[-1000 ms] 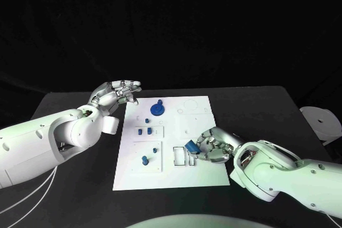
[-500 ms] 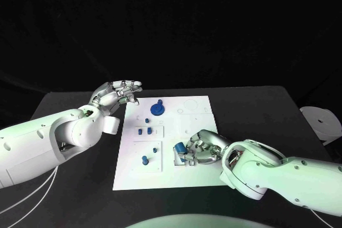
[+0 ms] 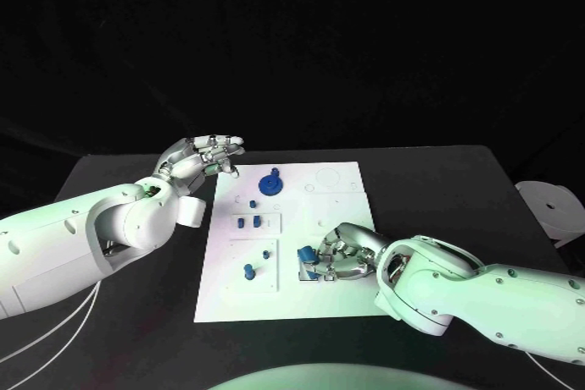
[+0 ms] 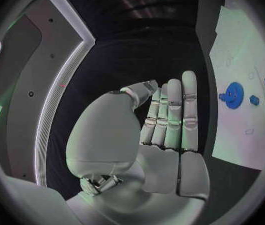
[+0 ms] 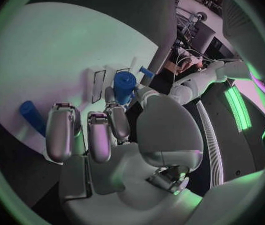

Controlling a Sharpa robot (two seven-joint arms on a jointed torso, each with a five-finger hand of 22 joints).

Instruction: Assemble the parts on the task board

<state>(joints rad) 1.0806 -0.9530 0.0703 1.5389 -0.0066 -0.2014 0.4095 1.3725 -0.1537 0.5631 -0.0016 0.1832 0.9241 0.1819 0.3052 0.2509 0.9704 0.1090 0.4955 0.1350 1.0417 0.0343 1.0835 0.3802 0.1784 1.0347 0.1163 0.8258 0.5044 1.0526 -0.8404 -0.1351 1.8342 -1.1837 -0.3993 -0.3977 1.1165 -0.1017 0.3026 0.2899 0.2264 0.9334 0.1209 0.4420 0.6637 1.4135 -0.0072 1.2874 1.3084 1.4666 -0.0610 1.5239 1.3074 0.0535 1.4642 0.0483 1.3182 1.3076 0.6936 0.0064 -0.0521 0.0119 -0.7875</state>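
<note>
The white task board (image 3: 339, 205) lies mid-table. My right hand (image 3: 345, 255) hovers low over its near right part and pinches a blue cylindrical part (image 3: 305, 254) just above a rectangular slot (image 3: 311, 270). The right wrist view shows that part (image 5: 124, 85) between thumb and fingers, with another blue piece (image 5: 29, 116) lying on the board (image 5: 57, 45). My left hand (image 3: 201, 158) is raised beside the board's far left corner, fingers straight, palm (image 4: 164, 135) holding nothing. A blue round part (image 3: 270, 185) and several small blue pieces (image 3: 248, 223) sit on the board's left half.
A white round object (image 3: 549, 209) sits off the table's right edge. Dark table surface (image 3: 451, 187) surrounds the board on every side. The left wrist view shows the blue round part (image 4: 234, 94) on the board (image 4: 239, 50).
My right hand has moved slightly left with the blue part, staying near the rectangular slot. The left hand has stayed in place.
</note>
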